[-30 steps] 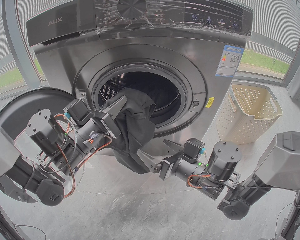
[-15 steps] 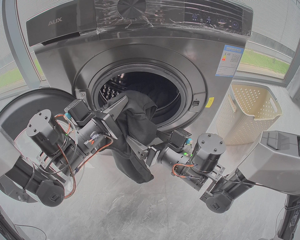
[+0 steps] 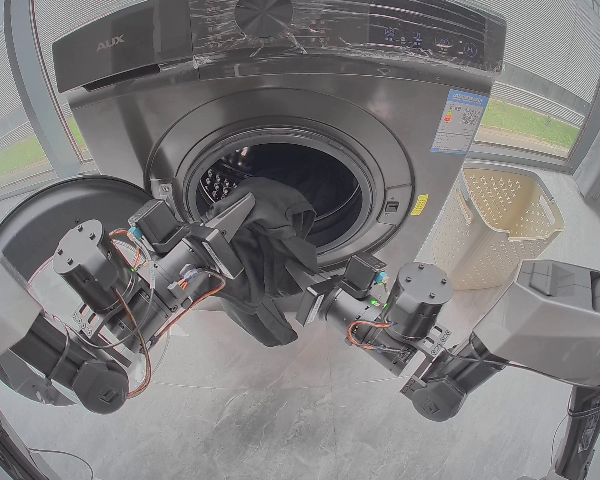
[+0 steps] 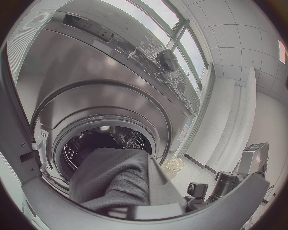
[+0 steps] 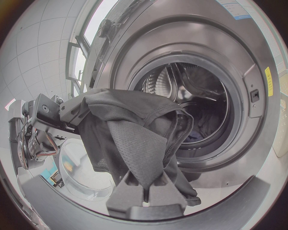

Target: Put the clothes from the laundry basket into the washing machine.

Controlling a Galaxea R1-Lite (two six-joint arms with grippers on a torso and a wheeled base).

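Head view: washing machine (image 3: pixel 381 112), front-loading, with a brushed grey metal cabinet, a round dial (image 3: pixel 262 15) and a dark control strip under crinkled clear film. The circular drum opening (image 3: pixel 325 181) is ringed by a dark rubber seal, with perforated steel wall visible inside. The round door (image 3: pixel 56 206), a dark rim around a clear bowl, is swung fully open at the left. One dark garment (image 3: pixel 275 250) of soft knit with a fine mesh panel hangs in loose folds before the lower left of the opening. Its upper part lies just at the rim and its tail droops clear of the floor (image 3: pixel 250 406), which is pale grey veined tile with a smooth sheen. The left pincer (image 3: pixel 240 209), with grey wedge-shaped fingers, pinches the garment's upper edge at the left of the opening. The right pincer (image 5: pixel 146 187) has its fingers pressed together on a strip of the mesh lower down, nearer than the left one and to its right. Further dark cloth (image 5: pixel 207 122) lies at the bottom of the drum. The laundry basket (image 3: pixel 500 225), cream plastic with a rounded rim, cut handles and small cross-shaped holes in its walls, stands on the floor to the right of the machine, well apart from both pincers.
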